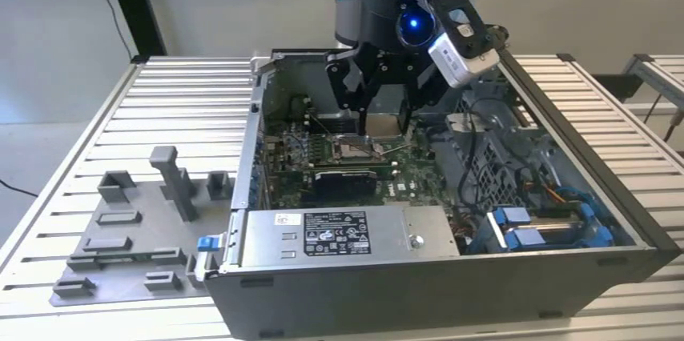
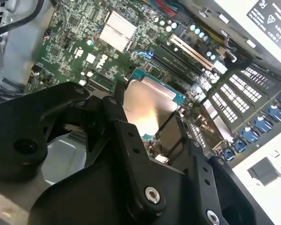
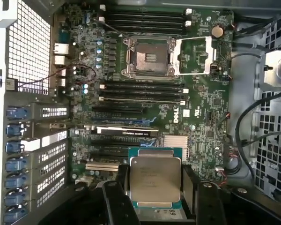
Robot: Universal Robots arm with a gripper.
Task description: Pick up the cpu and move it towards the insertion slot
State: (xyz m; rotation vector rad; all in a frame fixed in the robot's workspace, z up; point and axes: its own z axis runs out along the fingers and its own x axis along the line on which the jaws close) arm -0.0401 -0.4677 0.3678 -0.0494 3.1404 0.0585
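Cpu (image 3: 155, 182): lifted, clamped flat between the tool (image 3: 155, 187) fingers above the motherboard inside the open computer case (image 1: 556, 265), well apart from the uncovered insertion slot (image 3: 147, 57); transfer unfinished.

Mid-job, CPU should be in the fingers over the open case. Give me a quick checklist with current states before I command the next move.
1. Grasp: cpu sits between the two black fingers of the gripper, held by opposite edges: ok.
2. CPU attitude: its metal top faces the first wrist view squarely, no visible tilt: ok.
3. Socket state: insertion slot has its load frame swung open and its centre bare: ok.
4. Position: the cpu is apart from the slot, over the expansion slots: not yet aligned, not ok.
5. Height above the motherboard: cannot tell.
6. Loose cables lie beside the board, off the line from cpu to socket: ok.
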